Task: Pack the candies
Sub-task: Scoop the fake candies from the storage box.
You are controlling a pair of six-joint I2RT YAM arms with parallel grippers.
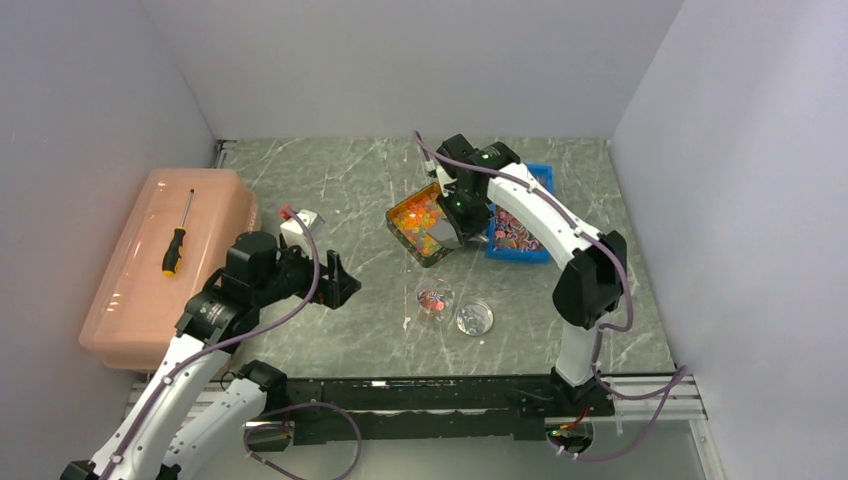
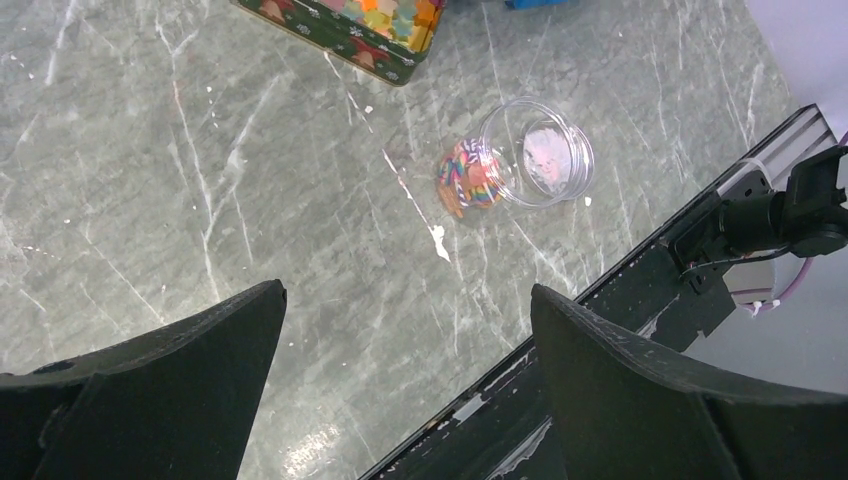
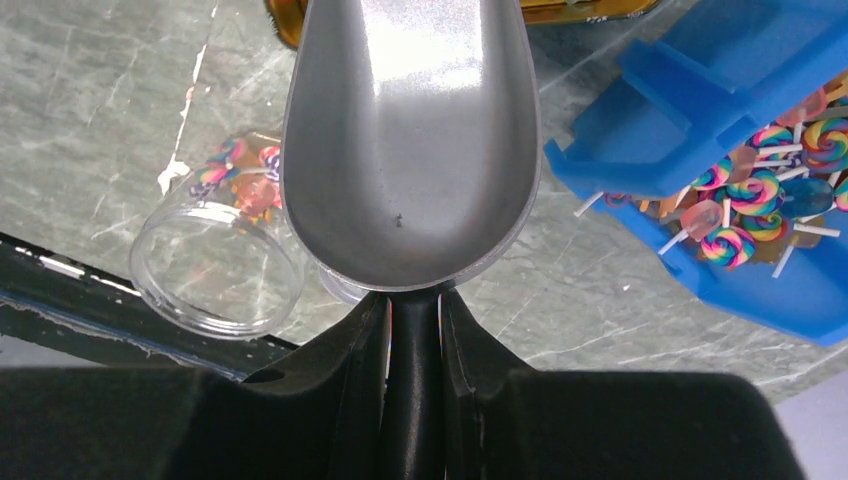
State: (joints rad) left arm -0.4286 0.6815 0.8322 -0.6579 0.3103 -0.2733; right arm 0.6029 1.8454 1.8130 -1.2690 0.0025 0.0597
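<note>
Left fingers (image 1: 343, 283) hang wide open over the counter (image 1: 340, 180) near the upright jar (image 1: 435, 298), right fingers (image 3: 412, 318) clamp an empty scoop (image 3: 412, 150) by the tin (image 2: 340, 38) of candies (image 1: 416, 214), so scooping seems next: dip, load, keep level

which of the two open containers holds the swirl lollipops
The blue bin, right of the tin: it holds swirl lollipops on white sticks, while the tin is filled with tiny orange, yellow, red and green candies.
</note>
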